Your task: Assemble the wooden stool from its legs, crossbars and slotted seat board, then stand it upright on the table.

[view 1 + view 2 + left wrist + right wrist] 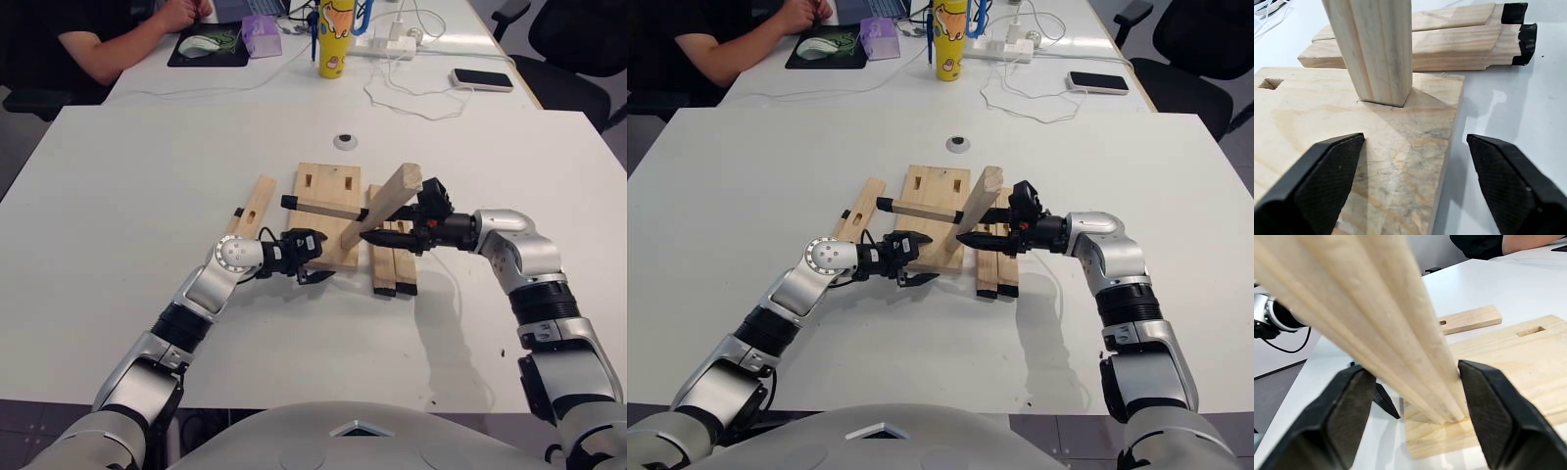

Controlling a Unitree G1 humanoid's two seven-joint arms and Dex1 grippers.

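Note:
The slotted seat board (pixel 328 196) lies flat at mid-table, with a black-tipped crossbar (pixel 323 209) sticking out above it. My right gripper (pixel 377 236) is part open around a wooden leg (pixel 387 203) that leans steeply, its lower end planted on the board's near corner (pixel 1383 100). In the right wrist view the leg (pixel 1376 308) runs between both fingers. My left gripper (pixel 313 260) is open at the board's near edge, and its fingers (pixel 1317 181) straddle that corner without touching the leg. One loose leg (pixel 253 206) lies left of the board. Two more legs (pixel 392 264) lie to its right.
A small black round object (pixel 345 141) sits beyond the board. At the far edge are a yellow bottle (pixel 334 39), a phone (pixel 481 78), cables and a power strip (pixel 387 41). A person's arm rests by a mouse pad (pixel 208 46) at the far left.

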